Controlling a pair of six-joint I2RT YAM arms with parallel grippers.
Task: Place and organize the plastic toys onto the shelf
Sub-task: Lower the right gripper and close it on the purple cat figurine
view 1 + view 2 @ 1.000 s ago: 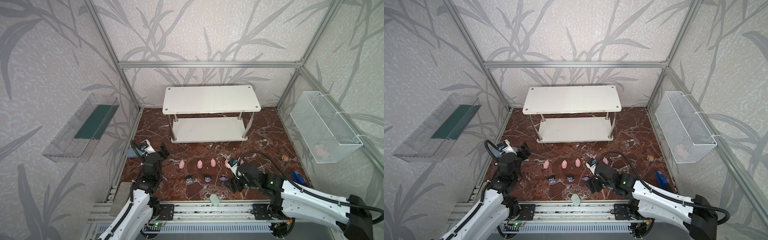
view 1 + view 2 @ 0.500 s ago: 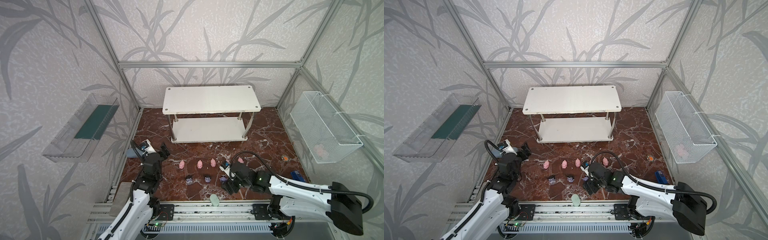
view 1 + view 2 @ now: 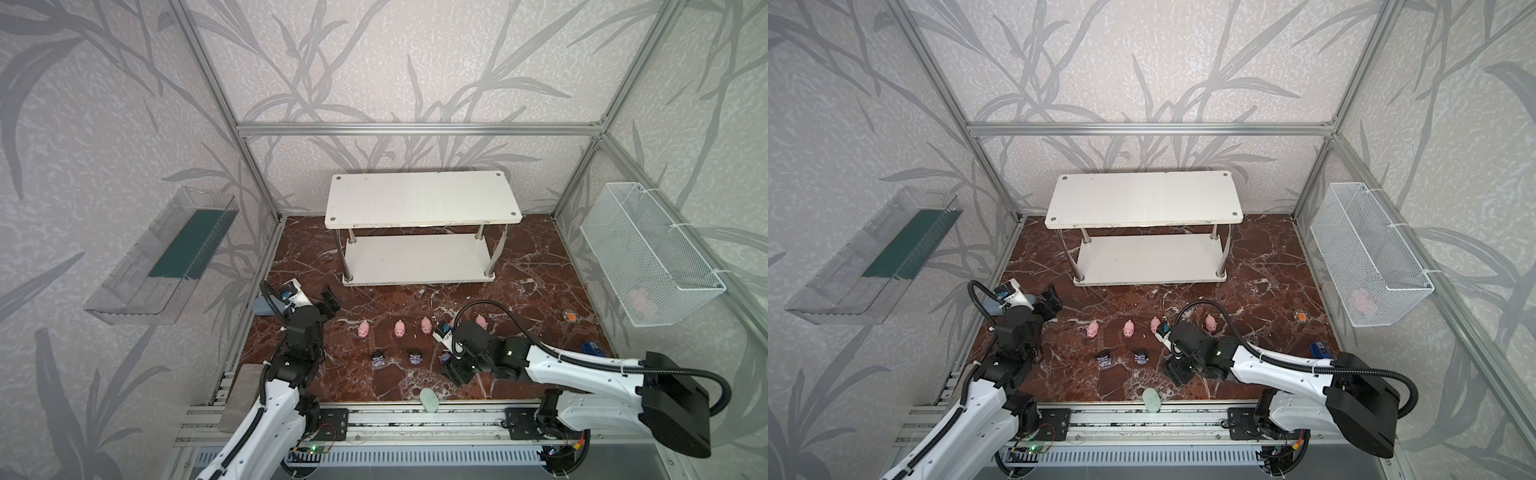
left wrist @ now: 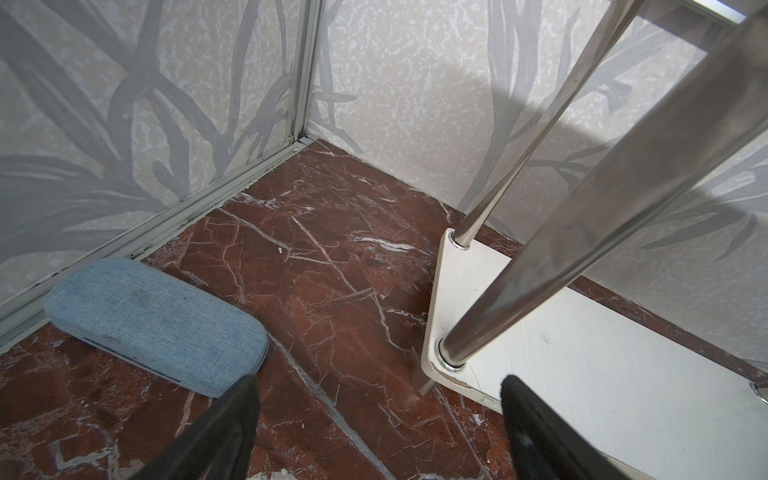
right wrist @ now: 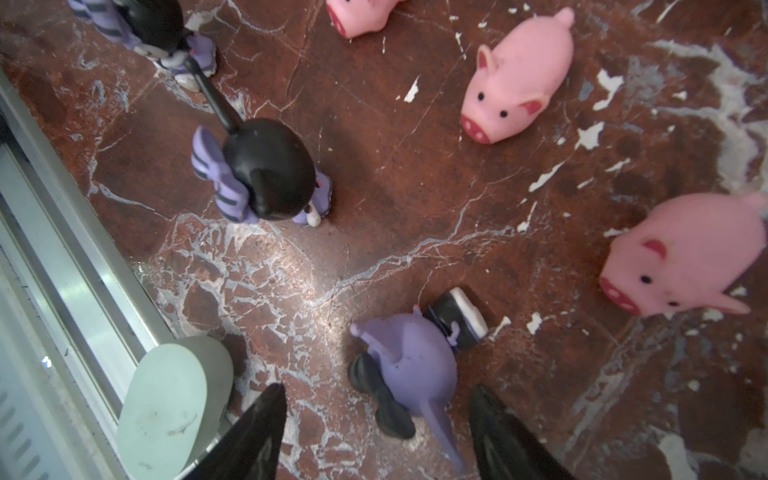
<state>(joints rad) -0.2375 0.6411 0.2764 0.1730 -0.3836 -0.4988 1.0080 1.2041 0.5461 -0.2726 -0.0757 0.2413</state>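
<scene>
R gripper (image 5: pixel 378 388) fingers open, one each side of lying purple figurine (image 5: pixel 411 365), not touching. L gripper (image 4: pixel 378 382) open, empty, near shelf (image 4: pixel 582 374) corner.

Third figurine (image 3: pixel 446 356): in both top views mostly hidden by the right arm (image 3: pixel 561 365).
Case (image 3: pixel 261 306): largely behind the left arm (image 3: pixel 299 332), at the tabletop (image 3: pixel 540 270) left edge.
Pink thing (image 3: pixel 640 300) in basket (image 3: pixel 665 266): blurred by mesh.
Orange disc (image 3: pixel 569 316): too small to tell.
Far pig (image 5: pixel 361 14): cut off by the wrist view's edge.
</scene>
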